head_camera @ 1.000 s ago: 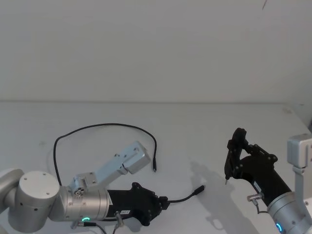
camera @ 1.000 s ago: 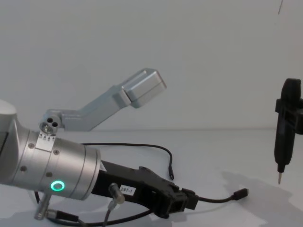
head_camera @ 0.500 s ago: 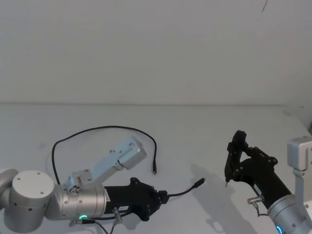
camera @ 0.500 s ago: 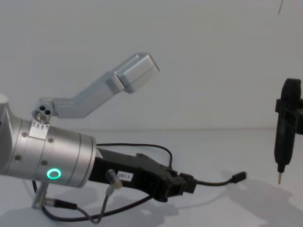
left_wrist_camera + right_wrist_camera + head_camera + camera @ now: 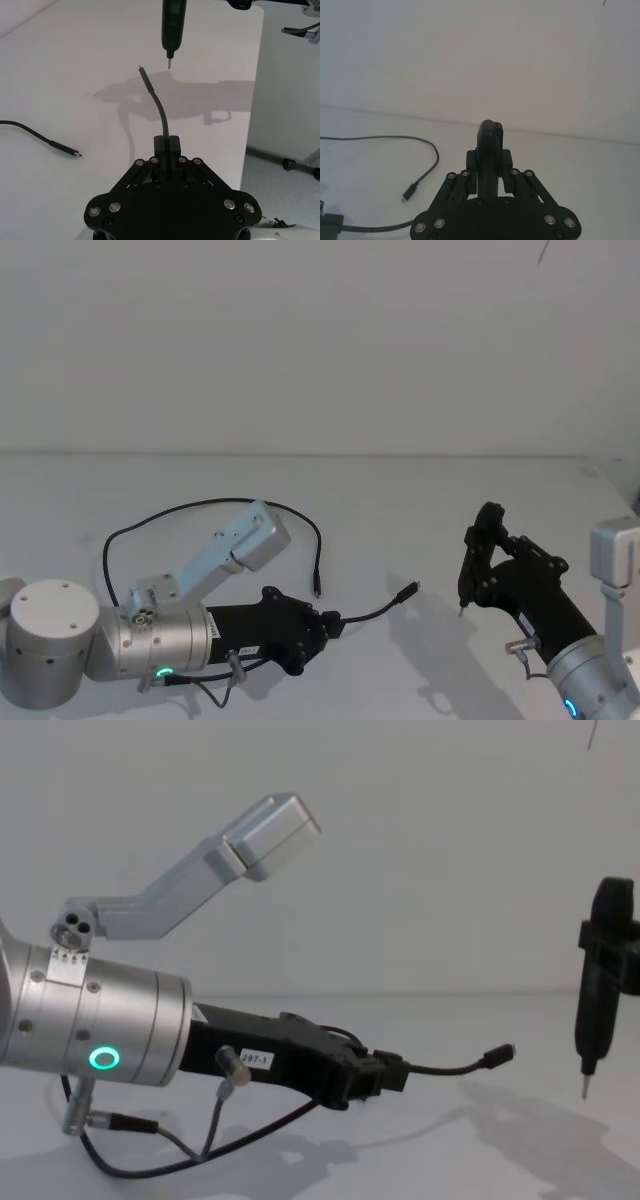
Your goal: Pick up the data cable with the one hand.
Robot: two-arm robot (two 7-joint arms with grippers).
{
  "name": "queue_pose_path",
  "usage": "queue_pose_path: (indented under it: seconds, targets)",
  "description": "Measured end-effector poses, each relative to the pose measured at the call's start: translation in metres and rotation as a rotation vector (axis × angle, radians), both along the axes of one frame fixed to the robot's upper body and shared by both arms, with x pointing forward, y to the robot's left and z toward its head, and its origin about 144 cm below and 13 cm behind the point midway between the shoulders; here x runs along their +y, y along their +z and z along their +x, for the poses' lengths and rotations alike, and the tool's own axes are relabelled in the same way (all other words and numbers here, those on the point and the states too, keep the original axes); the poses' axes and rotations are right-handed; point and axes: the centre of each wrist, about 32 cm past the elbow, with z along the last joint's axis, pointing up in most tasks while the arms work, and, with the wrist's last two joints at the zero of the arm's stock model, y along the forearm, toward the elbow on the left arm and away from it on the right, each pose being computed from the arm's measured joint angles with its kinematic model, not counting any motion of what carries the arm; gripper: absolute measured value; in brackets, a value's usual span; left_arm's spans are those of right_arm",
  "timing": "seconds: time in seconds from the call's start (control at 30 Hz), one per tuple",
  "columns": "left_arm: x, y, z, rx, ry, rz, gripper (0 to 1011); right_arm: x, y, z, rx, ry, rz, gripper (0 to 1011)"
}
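We are logging the pale table (image 5: 420,490) first, then the one hand (image 5: 335,622), which is lying low over it and reaching forward, its two fingers pressed together on the data cable (image 5: 200,504). The right gripper (image 5: 466,590) is holding a black screwdriver-like tool upright and parked well ahead of the hand, beyond the cable's free end. The cable is running out of the pinch as a short tail that is arching up and forward. The rest is trailing back past the wrist in a wide loop on the table. We are judging it light, limp over its length and only springy over that short tail. It is thin enough to slip, so a hold close behind a plug seems soundest, and that is roughly where the hand is gripping. The left wrist view is giving us the pinch itself, cable (image 5: 161,112) centred between the fingertips, with the slim plug (image 5: 145,77) beyond them. The chest view is giving us that plug (image 5: 497,1054) held clear above the table. The head view is adding the loop and the far plug (image 5: 317,590), lying just beside the hand.
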Motion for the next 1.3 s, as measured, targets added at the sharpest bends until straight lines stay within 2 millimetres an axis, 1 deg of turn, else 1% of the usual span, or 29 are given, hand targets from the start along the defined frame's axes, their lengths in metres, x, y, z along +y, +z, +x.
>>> queue_pose_path:
  seconds: [0.23, 0.47, 0.7, 1.0, 1.3]
  targets:
    - [0.001, 0.002, 0.0, -0.006, 0.003, -0.007, 40, 0.004, 0.003, 0.004, -0.043, 0.011, 0.017, 279]
    - [0.002, 0.003, 0.0, -0.011, 0.004, -0.012, 40, 0.014, 0.01, 0.015, -0.11, 0.024, 0.043, 279]
    - [0.002, 0.004, 0.0, -0.012, 0.005, -0.014, 40, 0.022, 0.014, 0.023, -0.141, 0.036, 0.063, 279]
    - [0.002, 0.004, 0.0, -0.014, 0.006, -0.016, 40, 0.027, 0.016, 0.026, -0.118, 0.046, 0.053, 279]
    - [0.003, 0.005, 0.0, -0.015, 0.006, -0.017, 40, 0.027, 0.016, 0.025, -0.069, 0.049, 0.023, 279]
